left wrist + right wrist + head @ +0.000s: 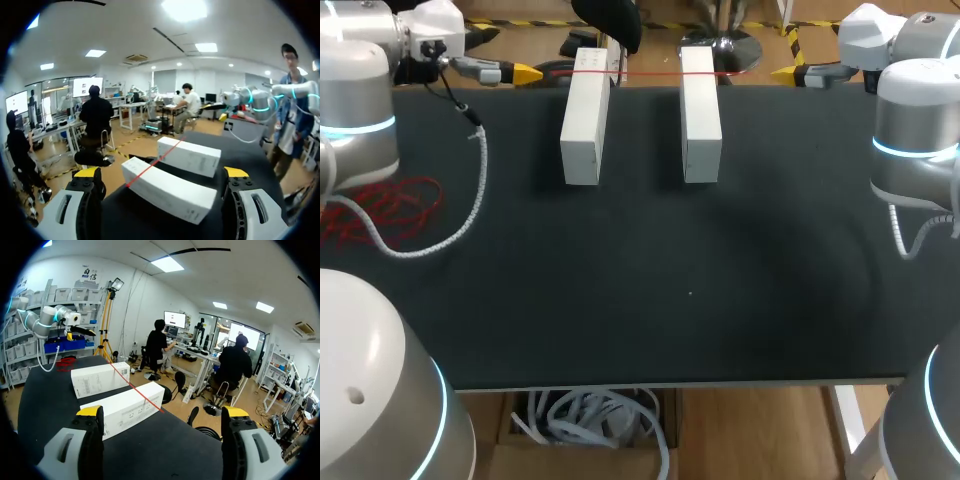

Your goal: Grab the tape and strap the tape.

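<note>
the red tape (650,73) runs as a thin taut line across the far ends of two white boxes, bridging the gap between them. the left box (585,115) and the right box (700,110) lie side by side, roughly parallel, on the black surface (690,290). set like that, they seem to serve as posts that lift the tape off the surface, so a claw could get at the free span between them. a loose tangle of red tape (385,205) lies at the left edge of the surface, beside the left arm's base. whether it joins the stretched line i cannot tell.

the left claw (523,72) sits at the far left corner, level with the tape line and well apart from the left box. the right claw (787,72) mirrors it at the far right. each points inward along the tape, which looks like a ready stance for taking the line from either end.

in the left wrist view its fingers (87,195) are spread wide with only air between them, the boxes and tape lying ahead. the right claw's fingers (90,435) gape equally wide, gripping and touching nothing.
</note>
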Available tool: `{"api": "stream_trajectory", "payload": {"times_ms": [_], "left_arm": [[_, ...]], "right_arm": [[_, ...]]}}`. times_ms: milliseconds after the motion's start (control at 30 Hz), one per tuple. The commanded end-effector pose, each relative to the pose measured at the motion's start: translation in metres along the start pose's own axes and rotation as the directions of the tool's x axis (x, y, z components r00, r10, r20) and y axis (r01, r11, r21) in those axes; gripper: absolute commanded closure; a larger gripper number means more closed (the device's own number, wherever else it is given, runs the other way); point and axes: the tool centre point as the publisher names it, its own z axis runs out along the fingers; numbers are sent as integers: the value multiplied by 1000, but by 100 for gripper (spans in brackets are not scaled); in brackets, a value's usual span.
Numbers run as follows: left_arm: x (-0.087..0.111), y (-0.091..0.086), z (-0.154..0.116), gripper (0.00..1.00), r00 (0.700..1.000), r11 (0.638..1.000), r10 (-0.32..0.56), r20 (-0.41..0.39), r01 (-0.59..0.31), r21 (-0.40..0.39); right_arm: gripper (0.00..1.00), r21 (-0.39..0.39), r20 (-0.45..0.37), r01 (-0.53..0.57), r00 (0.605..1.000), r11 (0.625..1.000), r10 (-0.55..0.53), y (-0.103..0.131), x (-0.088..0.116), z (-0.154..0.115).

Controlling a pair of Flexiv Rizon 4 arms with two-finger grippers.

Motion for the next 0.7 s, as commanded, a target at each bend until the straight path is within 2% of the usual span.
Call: {"api": "stream_trajectory", "payload": {"times_ms": [33,200,367,433,467,500,633,700], "left_arm": [[-29,6,23,0,961,998,53,-270,-41,51],[-41,9,39,0,931,992,110,-349,-82,94],[-58,18,48,0,914,984,154,-376,-108,139],[-64,21,52,21,902,982,168,-398,-121,142],[-66,22,54,42,896,982,175,-408,-127,142],[-68,23,56,51,892,983,171,-418,-124,136],[-76,26,65,56,873,980,186,-451,-134,144],[-78,27,69,64,867,979,193,-460,-138,150]], "right_arm": [[0,-1,0,0,1000,1000,0,0,0,0],[0,-1,0,0,1000,1000,0,0,0,0],[0,-1,0,0,1000,1000,0,0,0,0],[0,-1,0,0,1000,1000,0,0,0,0],[0,-1,0,0,1000,1000,0,0,0,0],[0,-1,0,0,1000,1000,0,0,0,0],[0,-1,0,0,1000,1000,0,0,0,0],[0,-1,0,0,1000,1000,0,0,0,0]]}}
